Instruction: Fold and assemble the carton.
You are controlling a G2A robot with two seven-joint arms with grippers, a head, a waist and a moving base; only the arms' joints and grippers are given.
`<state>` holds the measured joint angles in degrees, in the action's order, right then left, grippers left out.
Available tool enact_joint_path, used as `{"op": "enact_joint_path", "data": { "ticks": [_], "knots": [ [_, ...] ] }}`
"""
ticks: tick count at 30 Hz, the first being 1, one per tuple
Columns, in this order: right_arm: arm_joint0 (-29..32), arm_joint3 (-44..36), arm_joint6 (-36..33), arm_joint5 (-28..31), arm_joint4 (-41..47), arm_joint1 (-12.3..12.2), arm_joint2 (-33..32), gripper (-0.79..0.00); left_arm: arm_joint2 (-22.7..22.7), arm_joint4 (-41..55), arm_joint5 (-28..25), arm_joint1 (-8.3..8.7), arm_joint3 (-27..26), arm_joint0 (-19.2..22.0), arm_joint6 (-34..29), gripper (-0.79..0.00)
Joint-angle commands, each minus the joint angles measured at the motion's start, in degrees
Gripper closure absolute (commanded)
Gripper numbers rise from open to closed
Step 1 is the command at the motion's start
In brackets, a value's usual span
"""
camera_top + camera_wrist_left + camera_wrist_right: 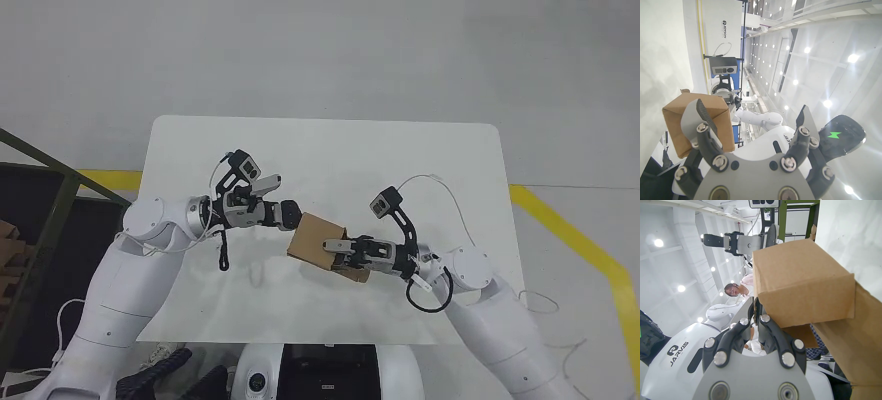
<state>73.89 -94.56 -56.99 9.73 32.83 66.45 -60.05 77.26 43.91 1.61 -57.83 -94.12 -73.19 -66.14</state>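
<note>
A brown carton (316, 238) is held up over the white table (420, 160), near its front middle. My right gripper (346, 250) is shut on the carton's wall at its open end, where loose flaps hang; in the right wrist view the fingers (761, 313) pinch the cardboard edge of the carton (800, 281). My left gripper (289, 212) is open at the carton's other end. In the left wrist view one finger (700, 111) lies against the carton (671, 125) and the other finger (804, 117) stands far apart in free air.
A dark green frame with a bin holding cardboard pieces (20, 250) stands left of the table. A white cable (445, 195) arcs over the right arm. Yellow floor tape (565, 225) runs past the table's right side.
</note>
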Motion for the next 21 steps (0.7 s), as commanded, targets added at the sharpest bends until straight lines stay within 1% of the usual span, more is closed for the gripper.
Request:
{"op": "enact_joint_path", "data": {
  "ticks": [1,10,21],
  "knots": [
    [-0.09,0.11,-0.20,0.06,0.04,0.01,0.06,0.000,-0.11,0.14,0.16,0.00,-0.21,-0.46,-0.01,-0.785],
    [-0.50,0.25,-0.10,0.20,0.06,0.13,0.41,0.000,-0.90,0.48,0.49,-0.09,-1.43,-1.13,-0.27,-0.785],
    [-0.32,0.38,-0.11,0.15,0.09,0.15,0.55,0.000,-1.15,1.18,0.46,-0.22,-1.83,-0.38,-0.38,-0.785]
  ]
}}
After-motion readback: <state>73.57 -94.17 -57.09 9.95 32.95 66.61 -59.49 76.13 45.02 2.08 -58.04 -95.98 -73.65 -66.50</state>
